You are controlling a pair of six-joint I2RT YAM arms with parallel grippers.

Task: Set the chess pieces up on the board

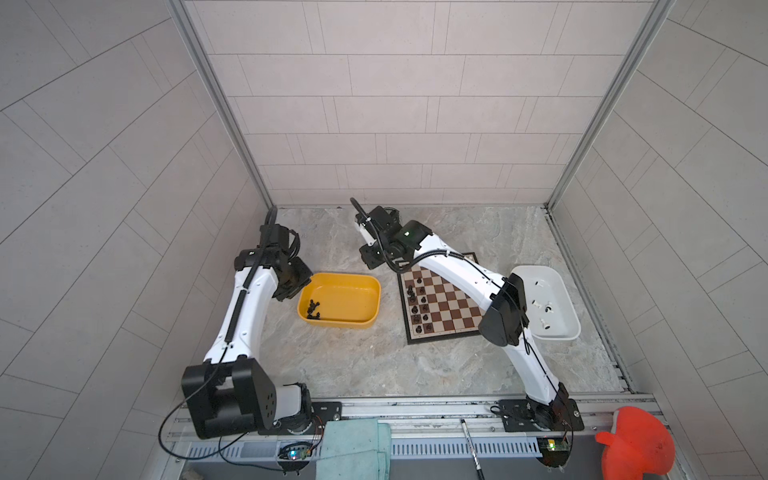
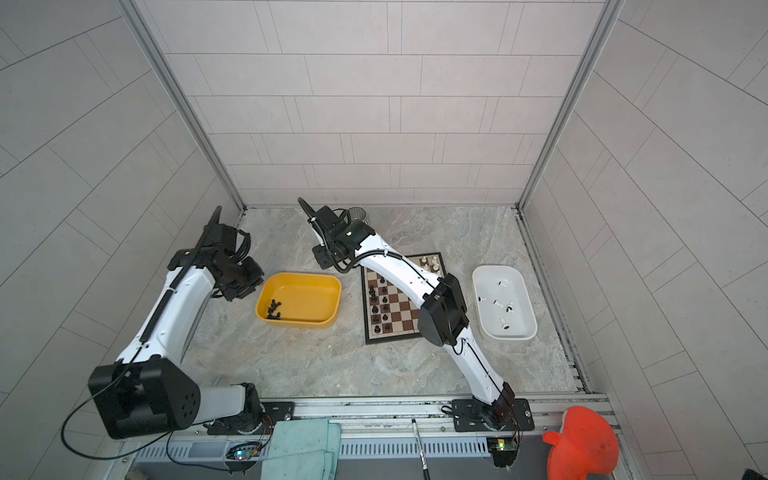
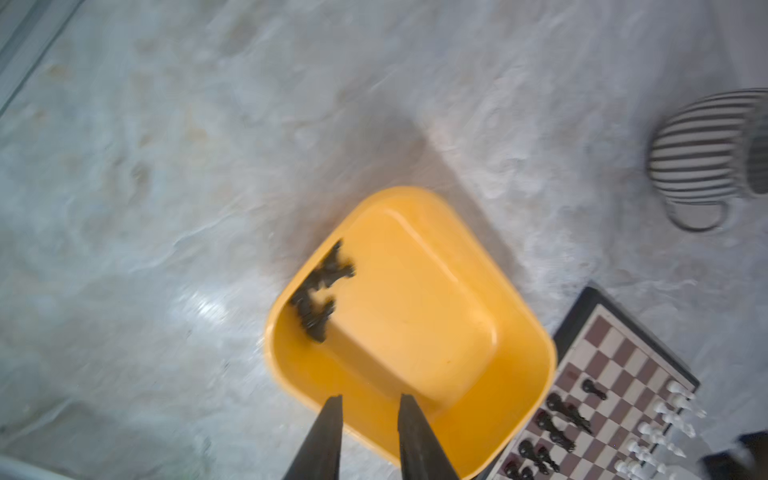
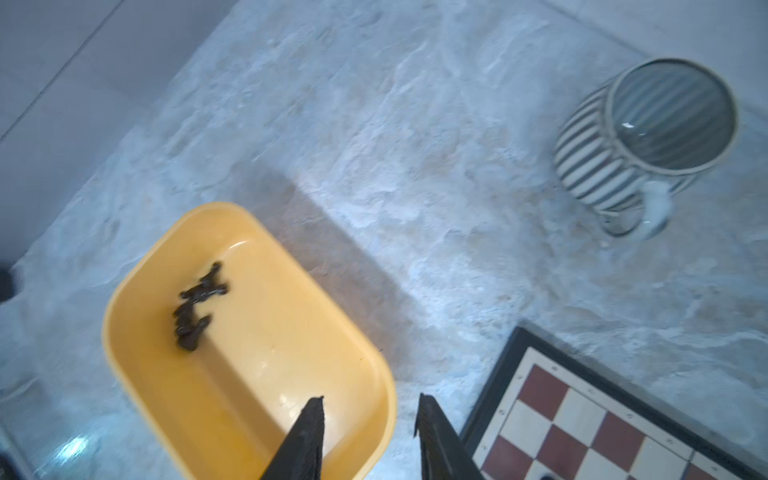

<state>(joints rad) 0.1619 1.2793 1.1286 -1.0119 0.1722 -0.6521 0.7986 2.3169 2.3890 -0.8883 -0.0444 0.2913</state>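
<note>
The board lies right of centre. Black chess pieces stand in its two left columns, and white ones stand at its far right corner. More black pieces lie heaped in a corner of the yellow tray. Loose white pieces lie in the white tray. My left gripper hovers at the yellow tray's left end, open and empty. My right gripper hangs open and empty over the gap between the yellow tray and the board's far left corner.
A striped mug stands at the back, behind my right wrist. On the front rail lie a green cloth, a pen and a red-orange object. Tiled walls close in the left, back and right sides.
</note>
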